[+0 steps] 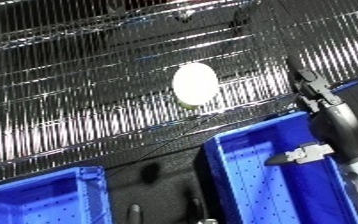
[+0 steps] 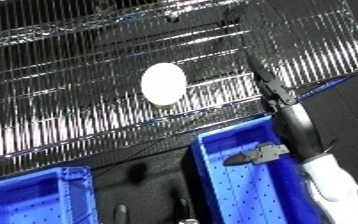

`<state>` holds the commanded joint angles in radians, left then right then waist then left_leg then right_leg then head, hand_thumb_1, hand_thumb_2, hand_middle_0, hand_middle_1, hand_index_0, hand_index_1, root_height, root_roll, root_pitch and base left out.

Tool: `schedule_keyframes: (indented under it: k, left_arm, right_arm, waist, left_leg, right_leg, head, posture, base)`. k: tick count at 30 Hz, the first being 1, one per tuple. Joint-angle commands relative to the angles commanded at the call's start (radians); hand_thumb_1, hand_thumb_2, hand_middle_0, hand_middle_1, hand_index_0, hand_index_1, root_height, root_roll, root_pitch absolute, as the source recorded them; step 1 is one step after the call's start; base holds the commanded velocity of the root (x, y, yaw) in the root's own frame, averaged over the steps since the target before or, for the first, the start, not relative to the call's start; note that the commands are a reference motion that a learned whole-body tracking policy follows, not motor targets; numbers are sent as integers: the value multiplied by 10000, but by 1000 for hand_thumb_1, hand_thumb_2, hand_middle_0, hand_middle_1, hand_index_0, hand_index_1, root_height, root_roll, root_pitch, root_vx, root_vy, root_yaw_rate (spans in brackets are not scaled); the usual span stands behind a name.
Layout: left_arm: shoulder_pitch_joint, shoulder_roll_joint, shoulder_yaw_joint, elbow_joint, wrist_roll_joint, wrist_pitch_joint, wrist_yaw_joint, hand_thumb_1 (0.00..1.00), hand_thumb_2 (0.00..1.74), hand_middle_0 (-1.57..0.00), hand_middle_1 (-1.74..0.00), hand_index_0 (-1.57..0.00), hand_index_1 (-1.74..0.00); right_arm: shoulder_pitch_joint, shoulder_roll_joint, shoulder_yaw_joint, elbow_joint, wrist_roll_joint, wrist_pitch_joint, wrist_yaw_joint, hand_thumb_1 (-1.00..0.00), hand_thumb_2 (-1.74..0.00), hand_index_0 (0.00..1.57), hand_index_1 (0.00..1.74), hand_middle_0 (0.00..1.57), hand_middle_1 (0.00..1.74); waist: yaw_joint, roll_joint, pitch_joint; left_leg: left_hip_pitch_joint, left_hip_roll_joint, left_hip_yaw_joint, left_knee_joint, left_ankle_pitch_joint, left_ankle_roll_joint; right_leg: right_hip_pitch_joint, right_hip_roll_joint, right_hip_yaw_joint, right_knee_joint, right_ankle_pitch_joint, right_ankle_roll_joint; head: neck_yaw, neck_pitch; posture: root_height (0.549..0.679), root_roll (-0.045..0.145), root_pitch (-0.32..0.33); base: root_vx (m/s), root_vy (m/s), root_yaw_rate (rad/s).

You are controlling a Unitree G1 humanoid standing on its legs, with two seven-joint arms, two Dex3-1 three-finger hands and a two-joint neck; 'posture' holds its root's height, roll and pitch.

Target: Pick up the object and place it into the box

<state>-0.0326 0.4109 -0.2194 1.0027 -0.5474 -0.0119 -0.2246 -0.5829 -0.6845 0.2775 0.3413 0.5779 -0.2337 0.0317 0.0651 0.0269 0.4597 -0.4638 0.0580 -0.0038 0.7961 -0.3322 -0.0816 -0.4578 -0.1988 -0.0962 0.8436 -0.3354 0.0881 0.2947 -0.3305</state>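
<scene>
A white oval object [image 1: 195, 84] lies on a wire shelf [image 1: 69, 105], close to the shelf's front edge. My right hand [image 2: 280, 102] comes up from the lower right, seen edge-on, with its black fingers [image 2: 262, 75] stretched straight over the shelf's front edge. It is to the right of the object and apart from it, holding nothing. A blue bin [image 2: 213, 170] stands below the shelf, under my right forearm, and shows nothing inside. The fingertips of my left hand show at the bottom edge, between the two bins.
A second blue bin [image 1: 33, 200] sits at the lower left, with a dark gap of floor between the two bins. The shelf's wire grid fills the upper part of both views. Its front rail runs diagonally above the bins.
</scene>
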Motion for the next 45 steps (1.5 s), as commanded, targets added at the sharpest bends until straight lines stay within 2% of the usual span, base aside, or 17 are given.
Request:
schedule_keyframes:
  k: [10,21,27,38,45]
  left_arm:
    - [46,58,-196,-236,-232,-199,59,0,0,0,0,0,0]
    - [18,192,-382,-923,-473,-322,142,0,0,0,0,0,0]
    - [18,266,-521,-1351,-722,-452,246,0,0,0,0,0,0]
    - [-56,437,-871,-2096,-1072,-518,430,0,0,0,0,0,0]
    - [-45,518,-1009,-2347,-1170,-389,560,0,0,0,0,0,0]
  right_arm:
    - [-1140,-97,603,660,167,199,190,0,0,0,0,0,0]
    - [-2601,-298,1099,1593,671,321,433,0,0,0,0,0,0]
    - [-3298,-339,1373,2269,1019,401,642,0,0,0,0,0,0]
    - [-4360,-284,1984,3312,1089,841,974,0,0,0,0,0,0]
    - [-4850,27,2405,3647,1175,1178,1262,0,0,0,0,0,0]
  waist:
    - [175,211,297]
    - [411,518,571]
    - [532,677,603]
    - [785,908,603]
    - [948,1022,603]
  left_leg:
    - [-516,-105,-33,496,-74,76]
    - [-1098,-278,-88,860,-167,168]
    - [-1366,-392,-91,985,-190,211]
    - [-1792,-650,-47,1123,-221,310]
    - [-1930,-771,-75,1144,-212,361]
  right_leg:
    - [-674,-59,67,625,-89,-58]
    - [-1349,-153,95,1036,-79,-54]
    - [-1647,-208,68,1184,-82,-80]
    - [-2085,-289,-43,1411,-104,-161]
    - [-2200,-317,-123,1461,-126,-223]
  head:
    - [732,684]
    - [1574,1806]
    - [1843,2174]
    - [2207,2243]
    - [2341,2236]
  posture:
    - [619,63,-8]
    - [611,67,13]
    - [608,69,27]
    - [605,70,54]
    - [605,72,65]
  base:
    - [-8,27,34]
    - [-5,22,40]
    - [23,21,30]
    - [28,14,53]
    - [17,7,38]
